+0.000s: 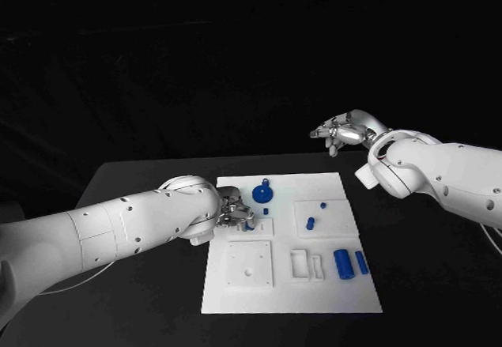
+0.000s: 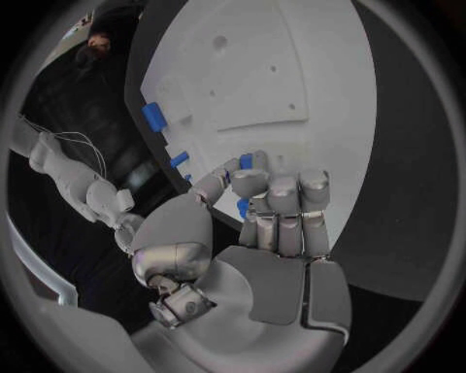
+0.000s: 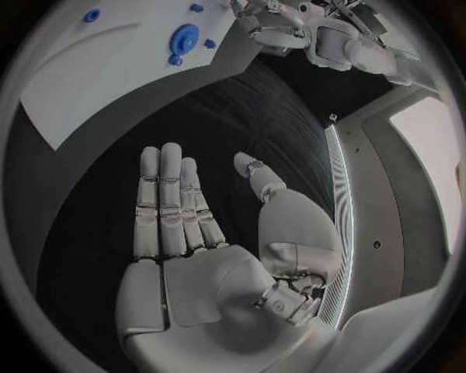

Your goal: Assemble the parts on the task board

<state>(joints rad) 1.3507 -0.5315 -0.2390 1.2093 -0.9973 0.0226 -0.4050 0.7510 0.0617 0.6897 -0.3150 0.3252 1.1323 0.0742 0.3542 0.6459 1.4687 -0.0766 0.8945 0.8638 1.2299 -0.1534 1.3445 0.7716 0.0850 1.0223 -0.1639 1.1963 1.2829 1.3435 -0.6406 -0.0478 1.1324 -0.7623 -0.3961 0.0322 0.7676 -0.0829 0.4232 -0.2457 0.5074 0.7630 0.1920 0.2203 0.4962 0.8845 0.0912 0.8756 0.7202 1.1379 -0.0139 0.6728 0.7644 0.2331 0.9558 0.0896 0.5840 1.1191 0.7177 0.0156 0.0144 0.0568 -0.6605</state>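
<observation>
So the black tabletop [image 1: 134,307] has the white task board [image 1: 284,296] sitting in the middle of it, long side running away from the robot. The left arm reaches in over the board's far-left part, and the left hand [image 1: 235,216] sits right at the board's left edge, fingers curled in around a small blue part [image 2: 245,162]; from the left wrist view you can see blue poking out between the fingertips, so it's holding that piece. The right hand [image 1: 342,135] is way off, up past the board's far right corner, over bare tabletop, fingers together and partly curled with nothing in them. On the board itself: a round blue part [image 1: 262,193] near the far edge, a small blue peg [image 1: 310,222] around the middle right, and two blue cylinders [image 1: 349,262] lying side by side near the right edge, next to some white raised fixtures [image 1: 306,265].
</observation>
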